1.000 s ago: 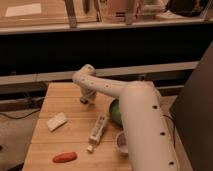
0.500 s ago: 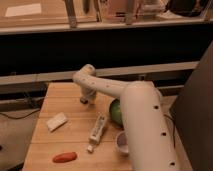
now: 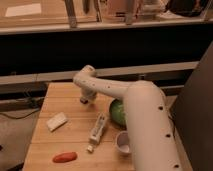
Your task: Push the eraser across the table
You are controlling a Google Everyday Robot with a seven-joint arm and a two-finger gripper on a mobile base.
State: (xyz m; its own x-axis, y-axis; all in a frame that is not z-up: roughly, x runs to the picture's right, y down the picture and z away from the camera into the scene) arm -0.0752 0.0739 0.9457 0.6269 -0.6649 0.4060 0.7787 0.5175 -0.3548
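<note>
The light wooden table (image 3: 57, 95) fills the lower left of the camera view. My white arm reaches from the lower right across to its far side. My gripper (image 3: 85, 98) points down at the table top near the far edge, left of centre. A small dark bit (image 3: 83, 101) shows right at its tip on the wood. It looks like the eraser, mostly hidden by the gripper, and I cannot tell whether the two touch.
A pale cream block (image 3: 56, 121) lies at the left. A white tube (image 3: 98, 129) lies in the middle, an orange-red piece (image 3: 65, 157) near the front edge. A green round object (image 3: 117, 112) and a white cup (image 3: 123, 142) sit beside my arm.
</note>
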